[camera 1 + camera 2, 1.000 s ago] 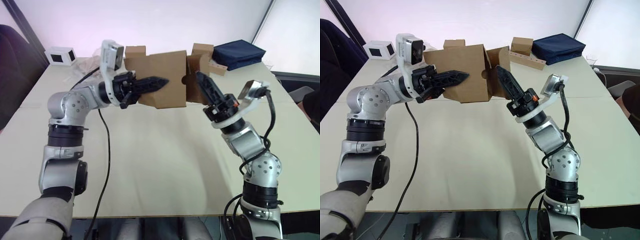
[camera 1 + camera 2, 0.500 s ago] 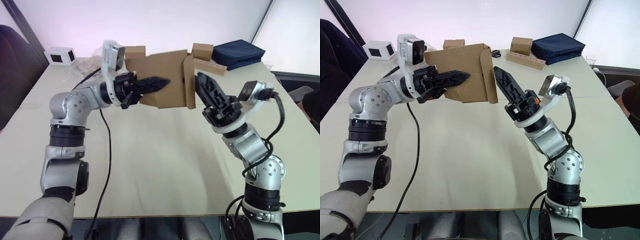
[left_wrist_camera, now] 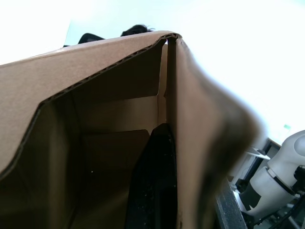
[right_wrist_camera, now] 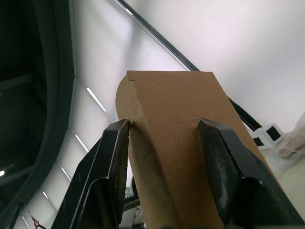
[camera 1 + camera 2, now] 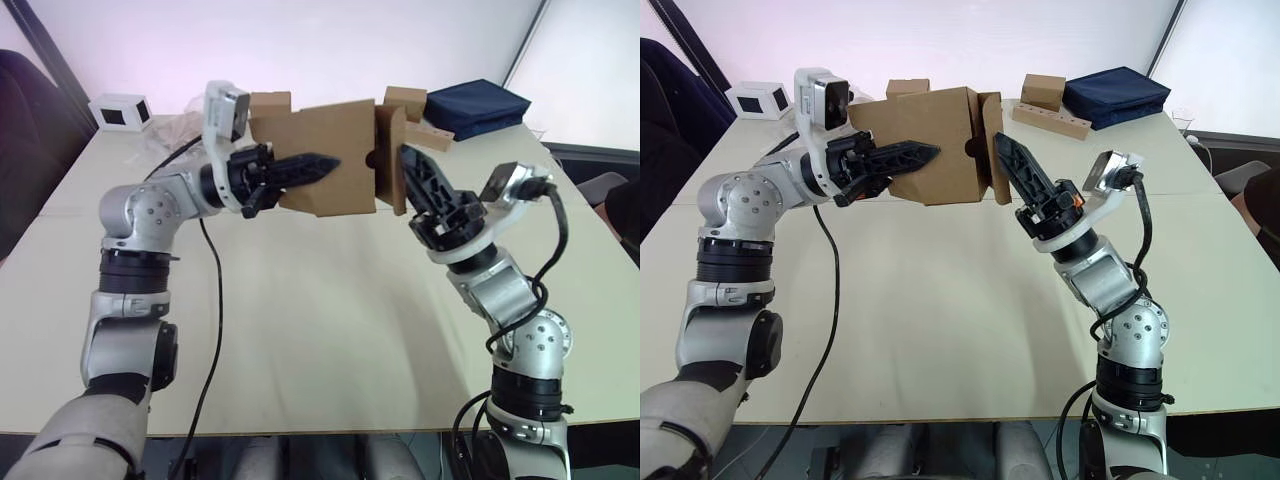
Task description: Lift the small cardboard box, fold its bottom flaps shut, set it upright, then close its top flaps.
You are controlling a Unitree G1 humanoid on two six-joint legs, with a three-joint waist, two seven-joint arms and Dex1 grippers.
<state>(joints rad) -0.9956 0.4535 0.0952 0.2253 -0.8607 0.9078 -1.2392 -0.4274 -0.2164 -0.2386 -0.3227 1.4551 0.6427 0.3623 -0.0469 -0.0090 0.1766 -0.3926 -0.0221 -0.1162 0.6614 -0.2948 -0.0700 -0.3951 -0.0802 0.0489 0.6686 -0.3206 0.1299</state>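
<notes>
Box (image 5: 330, 155) hangs in the air above the far half of the surface (image 5: 320, 330), tipped on its side, with one open end toward the left arm and the other toward the right. It looks light and thin-walled: corrugated board that is stiff across a panel but will crease at the flap hinges and buckle if squeezed hard. The best hold is probably a wall near a corner, where the board is strongest; flaps should be pushed flat near their free edge, not pinched.

Left gripper (image 5: 300, 168) is clamped on one side wall, one finger lying along the outside of the panel and the other inside the box, as the left wrist view shows. Right gripper (image 5: 418, 178) is partly open, its two fingers (image 4: 114, 167) on the outer side of a partly folded flap (image 5: 397, 160) at the box's right end; the flap appears to touch at least one, but it is not gripped.
</notes>
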